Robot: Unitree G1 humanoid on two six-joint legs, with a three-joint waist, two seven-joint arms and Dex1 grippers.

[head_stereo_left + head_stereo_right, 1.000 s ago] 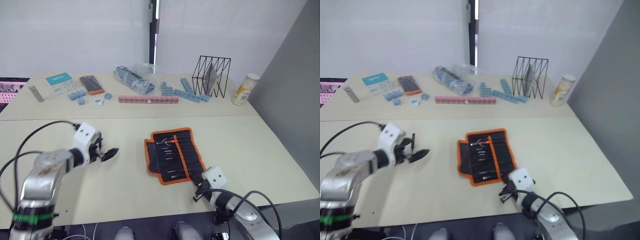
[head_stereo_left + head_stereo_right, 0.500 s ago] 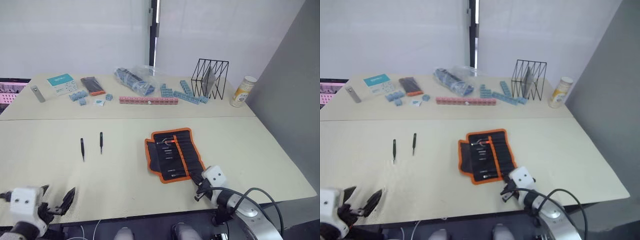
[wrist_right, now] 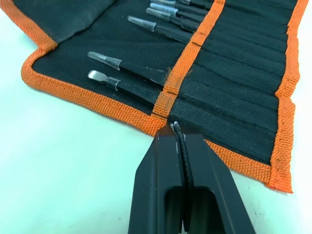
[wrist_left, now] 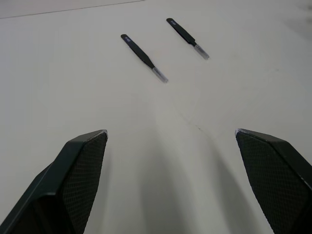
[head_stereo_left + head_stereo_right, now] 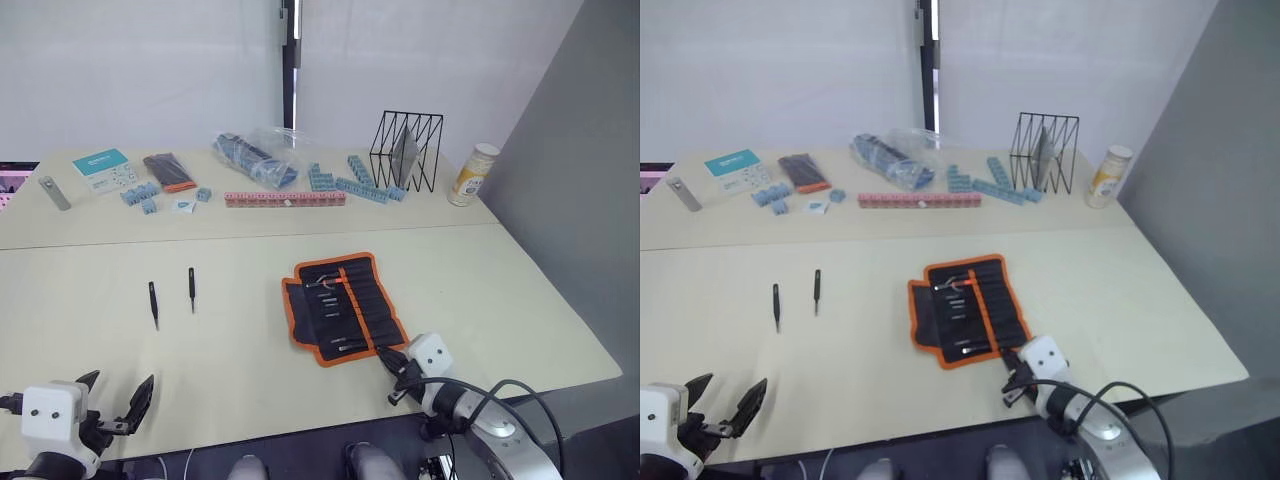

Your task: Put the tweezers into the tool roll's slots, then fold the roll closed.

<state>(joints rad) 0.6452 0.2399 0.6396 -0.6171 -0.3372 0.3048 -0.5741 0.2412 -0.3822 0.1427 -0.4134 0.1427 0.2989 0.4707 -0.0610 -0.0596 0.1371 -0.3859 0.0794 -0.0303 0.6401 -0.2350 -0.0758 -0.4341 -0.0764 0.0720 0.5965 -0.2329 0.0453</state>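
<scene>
Two tweezers (image 5: 154, 304) (image 5: 192, 289) lie loose and side by side on the tabletop (image 5: 240, 340), left of centre, well apart from the tool roll (image 5: 343, 308). Nearest the front-left corner, the left gripper (image 5: 110, 407) hangs at the front edge with its fingers spread wide and empty; both loose tools lie ahead of it in its wrist view. Centre-right, the roll lies unfolded and flat, several metal tools already seated in its slots (image 3: 229, 63). At the roll's front edge, the right gripper (image 3: 176, 127) has its fingers pressed together, tips at the orange edging, holding nothing. Judgement: the loading step is part done; the left arm must next reach forward, close on one loose tool and carry it across to a free slot. Folding waits.
</scene>
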